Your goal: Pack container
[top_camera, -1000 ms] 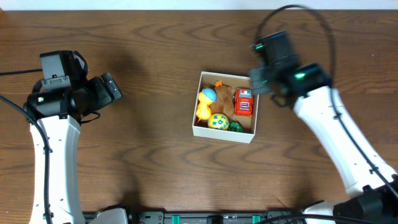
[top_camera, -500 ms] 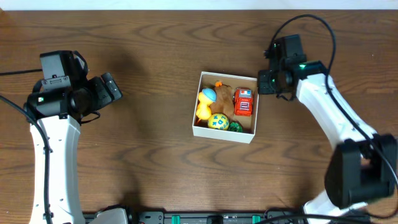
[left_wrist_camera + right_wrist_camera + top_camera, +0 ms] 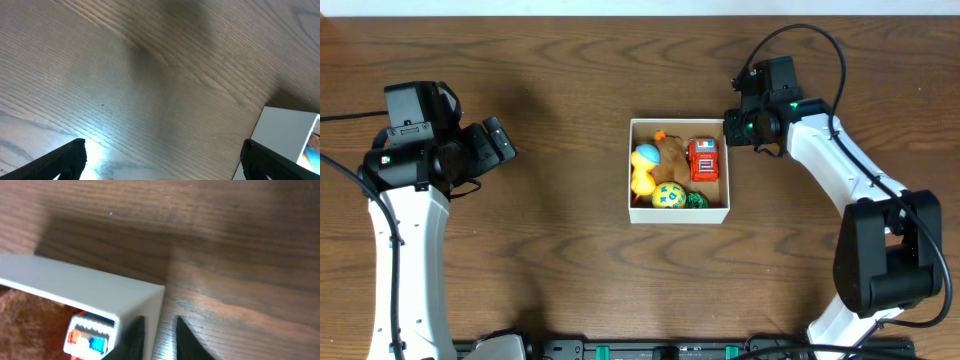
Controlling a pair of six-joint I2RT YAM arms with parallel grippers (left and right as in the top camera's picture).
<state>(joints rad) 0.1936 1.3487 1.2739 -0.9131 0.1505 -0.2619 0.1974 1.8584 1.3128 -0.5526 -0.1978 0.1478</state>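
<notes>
- Overhead alone takes in the whole dark wooden bench, with broad open wood between its middle and the left arm.
- Mid-bench sits the small square white-walled cardboard container, packed with toys; the left wrist view catches only one white corner.
- Well apart from it, the left gripper has its jaws wide.
- The right wrist view shows the right gripper with jaws narrow, astride the container's corner wall.
- Just inside that corner lies a red toy truck.
</notes>
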